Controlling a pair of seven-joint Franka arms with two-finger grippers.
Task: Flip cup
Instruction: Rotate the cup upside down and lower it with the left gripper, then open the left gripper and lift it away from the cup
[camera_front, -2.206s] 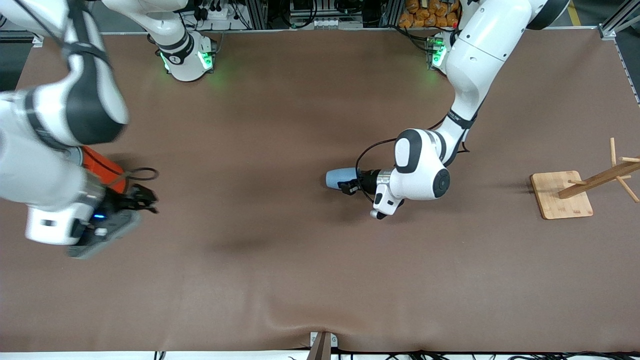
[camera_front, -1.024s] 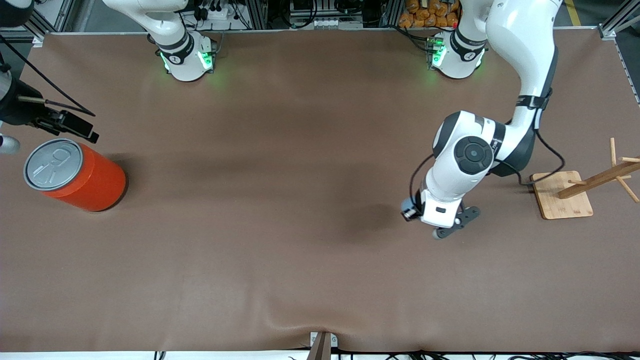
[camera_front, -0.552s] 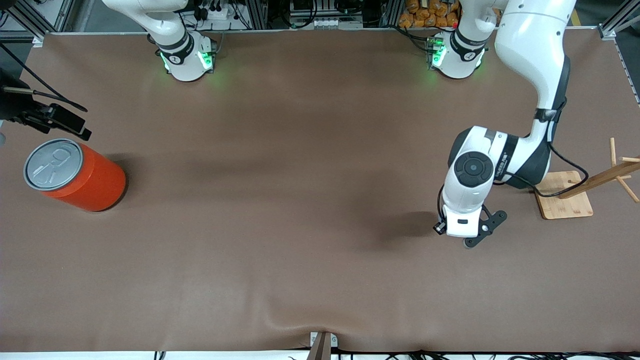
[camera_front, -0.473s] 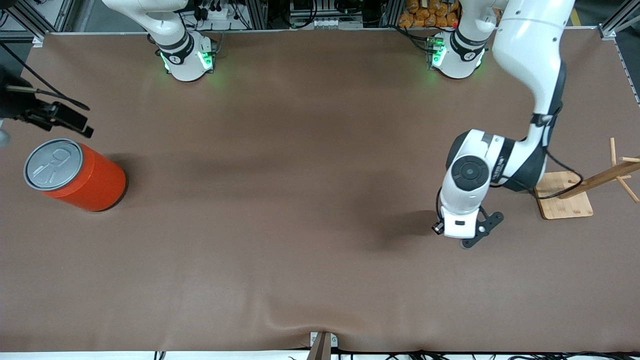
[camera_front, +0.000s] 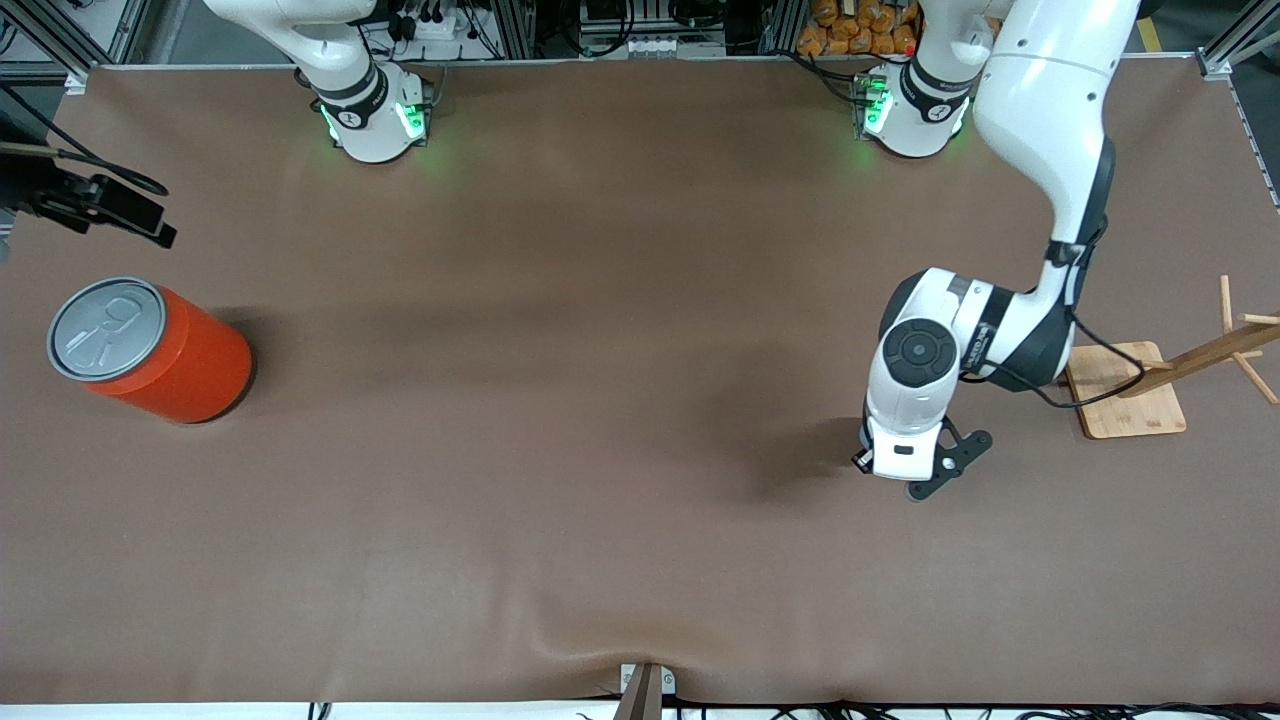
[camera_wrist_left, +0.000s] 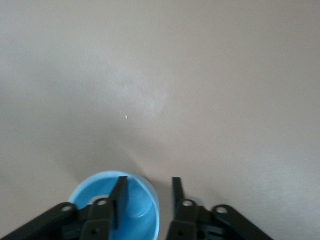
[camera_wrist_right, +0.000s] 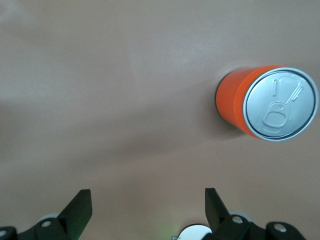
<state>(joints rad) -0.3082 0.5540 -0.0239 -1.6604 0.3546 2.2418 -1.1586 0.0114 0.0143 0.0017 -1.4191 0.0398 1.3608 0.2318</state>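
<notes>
The light-blue cup stands mouth up on the brown table under my left gripper. Its darker blue inside faces the left wrist camera. One finger is inside the cup and the other is outside the rim, with a gap to the wall on both sides, so the gripper is open. In the front view the left hand points straight down near the left arm's end and hides the cup. My right gripper is open and empty; in the front view it is up over the right arm's end.
A large orange can with a grey pull-tab lid stands at the right arm's end, also in the right wrist view. A wooden rack on a square base stands beside the left arm.
The left hand carried the cup from the table's middle toward the left arm's end, turned to point down, then drifted slightly back. The right gripper left the can and pulled back.
</notes>
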